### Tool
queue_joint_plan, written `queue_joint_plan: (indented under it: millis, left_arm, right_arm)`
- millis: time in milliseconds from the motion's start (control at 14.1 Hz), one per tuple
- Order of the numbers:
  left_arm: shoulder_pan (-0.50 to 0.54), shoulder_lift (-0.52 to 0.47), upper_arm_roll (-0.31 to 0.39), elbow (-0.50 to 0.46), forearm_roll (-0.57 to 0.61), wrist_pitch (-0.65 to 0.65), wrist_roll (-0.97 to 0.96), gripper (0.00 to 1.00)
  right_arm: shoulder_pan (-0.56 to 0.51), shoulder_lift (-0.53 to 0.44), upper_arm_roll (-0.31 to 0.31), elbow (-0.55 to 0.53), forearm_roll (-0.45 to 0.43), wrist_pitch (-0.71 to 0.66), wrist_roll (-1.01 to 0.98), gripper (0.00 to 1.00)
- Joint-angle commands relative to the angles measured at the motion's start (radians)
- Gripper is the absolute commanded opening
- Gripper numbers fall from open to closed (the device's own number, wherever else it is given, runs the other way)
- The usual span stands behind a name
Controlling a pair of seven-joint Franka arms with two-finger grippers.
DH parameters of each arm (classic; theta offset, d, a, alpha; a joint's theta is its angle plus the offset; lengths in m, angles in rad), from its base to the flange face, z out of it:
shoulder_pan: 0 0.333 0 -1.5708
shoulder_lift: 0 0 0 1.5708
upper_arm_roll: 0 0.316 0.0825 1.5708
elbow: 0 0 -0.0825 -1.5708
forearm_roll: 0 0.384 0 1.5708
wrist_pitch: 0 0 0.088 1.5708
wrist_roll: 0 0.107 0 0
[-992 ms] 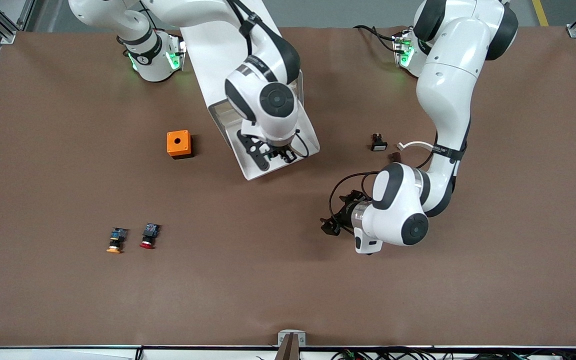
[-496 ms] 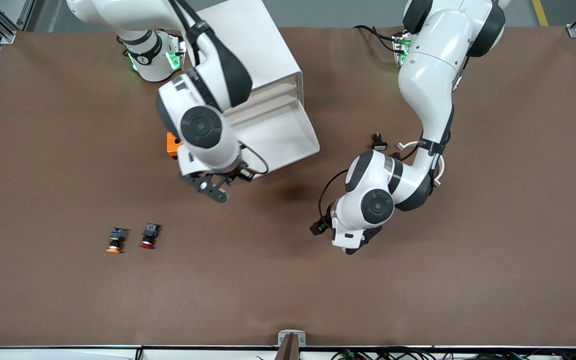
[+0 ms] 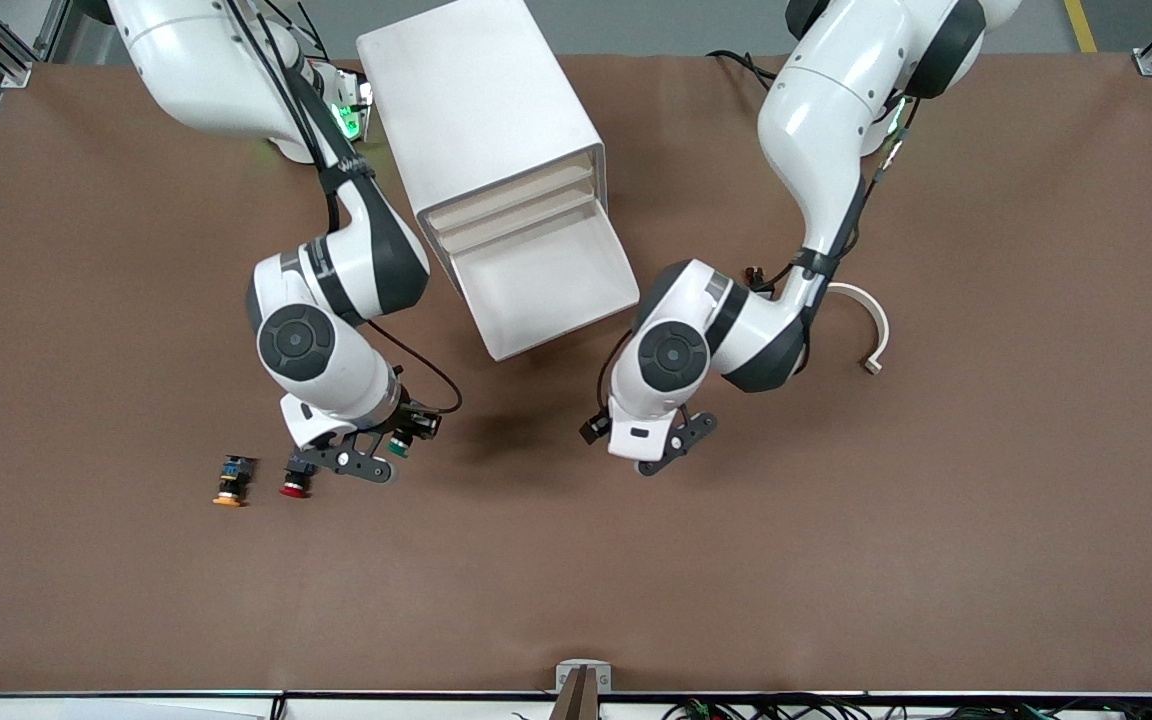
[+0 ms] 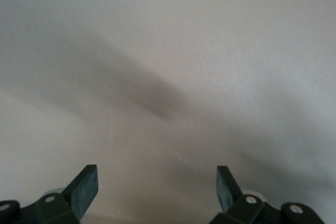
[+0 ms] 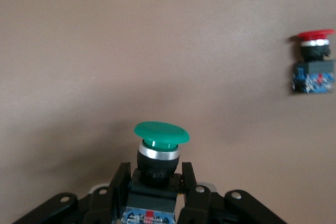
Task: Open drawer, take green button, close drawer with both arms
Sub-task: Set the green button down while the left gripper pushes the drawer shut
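drawer (image 3: 551, 285) open, my right end effector (image 3: 388, 452) grasping the button (image 5: 160, 148) over the desk (image 3: 836, 560) at its 9 o'clock side — left end effector (image 4: 156, 186) released, closing remains.

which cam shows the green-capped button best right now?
Right wrist view: the small push button with round green cap, silver ring and black body fills the foreground, clamped in the right pincer. Front view shows only a green speck at that pincer. Left wrist view shows none of it.

Your cabinet (image 3: 481, 110) on the table (image 3: 986, 500) between the arm bases, drawer (image 3: 551, 285) pulled out toward the front camera, right pincer (image 3: 381, 455) over the table holding the button (image 3: 398, 446) just beside two other buttons (image 3: 264, 478), left pincer (image 3: 651, 445) over bare table.
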Motion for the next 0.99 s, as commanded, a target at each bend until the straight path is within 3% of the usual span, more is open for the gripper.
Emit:
queue_joint_plan:
  millis: [0, 354, 496, 921]
  left_arm:
    - [-0.035, -0.019, 0.010, -0.032, 0.023, 0.015, -0.029, 0.99]
    - [-0.090, -0.014, 0.007, -0.033, 0.021, 0.013, -0.030, 0.99]
    - [-0.116, -0.014, 0.008, -0.051, 0.023, 0.013, -0.041, 0.99]
    - [-0.181, -0.019, 0.002, -0.084, 0.017, 0.001, -0.069, 0.99]
  right_arm:
    - [-0.054, 0.044, 0.017, 0.001, -0.020, 0.065, -0.116, 0.01]
    - [-0.140, 0.084, 0.015, -0.009, -0.038, 0.115, -0.271, 0.01]
    - [-0.163, 0.090, 0.015, -0.054, -0.104, 0.181, -0.273, 0.01]
    - [-0.164, 0.168, 0.015, -0.066, -0.143, 0.303, -0.304, 0.00]
